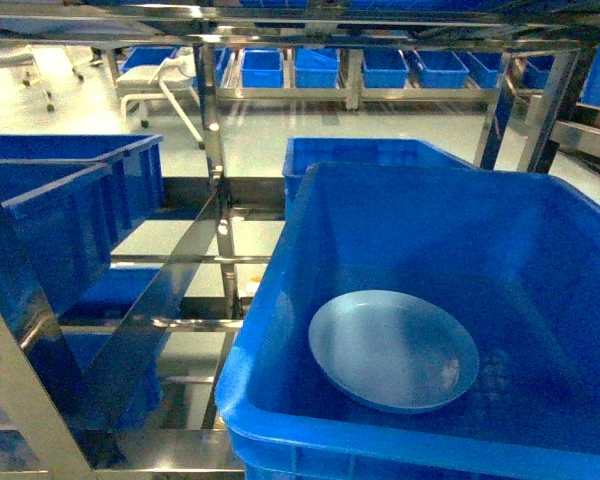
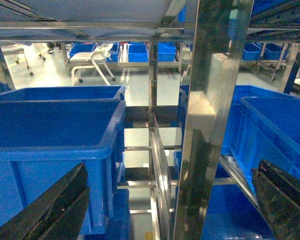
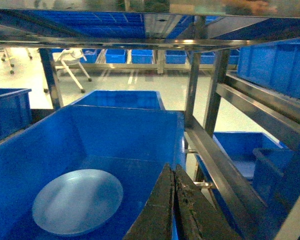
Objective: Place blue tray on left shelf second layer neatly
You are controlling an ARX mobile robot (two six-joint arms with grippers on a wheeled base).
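Blue tray point(image 1: 393, 350) lies flat on the floor of a deep blue crate point(image 1: 280, 330) at lower right of the head view; in the right wrist view it sits lower left point(image 3: 77, 201). Right tool point(image 3: 175, 210), bottom centre of that view, is clenched with fingers pressed together, grasping nothing, above the crate's near wall. Left tool point(image 2: 170, 210) is spread wide, empty, facing a steel post point(image 2: 210, 120) of the left shelf point(image 1: 213, 130). I judge the risks: tray's low rim hugs the crate floor, so a clenched tool slides off; crate walls crowd the wrist; left arm may strike the post.
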